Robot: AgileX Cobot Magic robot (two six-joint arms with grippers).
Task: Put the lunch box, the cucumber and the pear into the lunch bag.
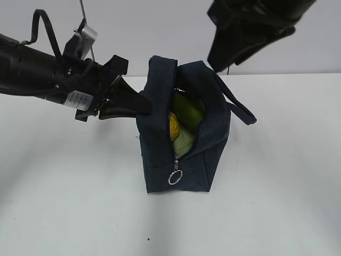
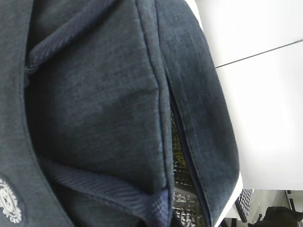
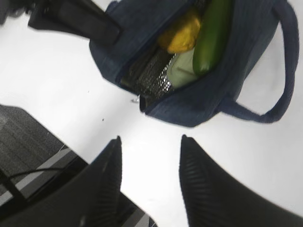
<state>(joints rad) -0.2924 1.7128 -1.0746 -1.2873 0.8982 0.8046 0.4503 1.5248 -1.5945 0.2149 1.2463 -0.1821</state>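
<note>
The navy lunch bag (image 1: 160, 154) stands upright on the white table with its zipper open. Inside I see the green cucumber (image 1: 187, 109), the yellow pear (image 1: 173, 128) and the pale green lunch box lid (image 1: 184, 143). The right wrist view shows them from above: cucumber (image 3: 213, 33), pear (image 3: 182, 35), lunch box (image 3: 182, 71). My left gripper (image 1: 143, 104) looks closed on the fabric of the bag's left side; its wrist view is filled with bag fabric (image 2: 104, 109). My right gripper (image 3: 149, 138) is open and empty, high above the bag (image 3: 189, 106).
The bag's loop handle (image 1: 240, 106) hangs to the right and its metal ring pull (image 1: 175, 177) hangs at the front. The white table (image 1: 277, 186) spreads around the bag. The table's edge and the floor (image 3: 28, 137) show below the right gripper.
</note>
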